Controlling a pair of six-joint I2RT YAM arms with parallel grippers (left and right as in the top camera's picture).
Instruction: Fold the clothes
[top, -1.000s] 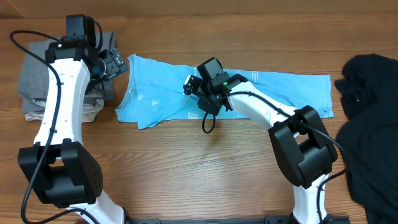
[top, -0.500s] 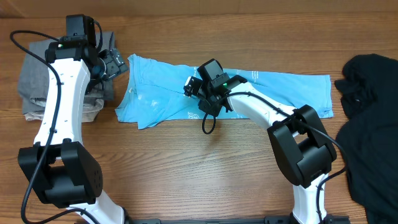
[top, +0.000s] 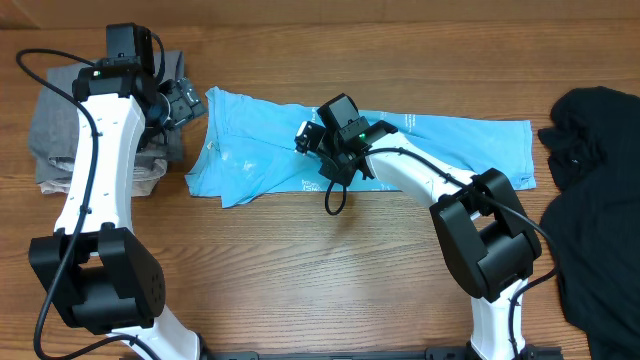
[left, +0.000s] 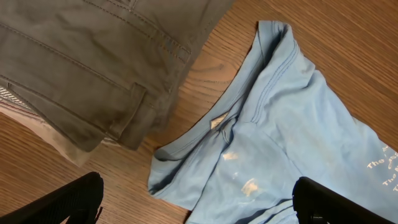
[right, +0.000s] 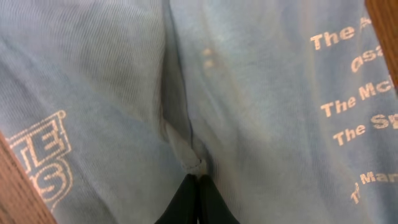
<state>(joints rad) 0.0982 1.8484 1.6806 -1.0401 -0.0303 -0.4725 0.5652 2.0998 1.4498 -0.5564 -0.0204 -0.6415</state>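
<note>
The light blue T-shirt (top: 250, 150) lies spread in a long strip across the middle of the table, its lettering visible in the right wrist view (right: 267, 93). My right gripper (top: 308, 140) sits low on its centre. Its fingers are pressed together, shut on a small ridge of the blue fabric (right: 198, 183). My left gripper (top: 190, 100) hovers wide open near the shirt's collar (left: 211, 124), with nothing between its fingers (left: 199, 202). The black garment (top: 600, 200) lies crumpled at the far right, away from both grippers.
Grey trousers (top: 60, 120) are piled at the far left on a beige garment (top: 50, 180), just beside the shirt's collar end (left: 81, 68). Bare wooden table (top: 300, 270) runs along the front.
The right gripper's fingers have shut on a fold of the blue T-shirt. Neither arm has shifted, and the left gripper stays open.
</note>
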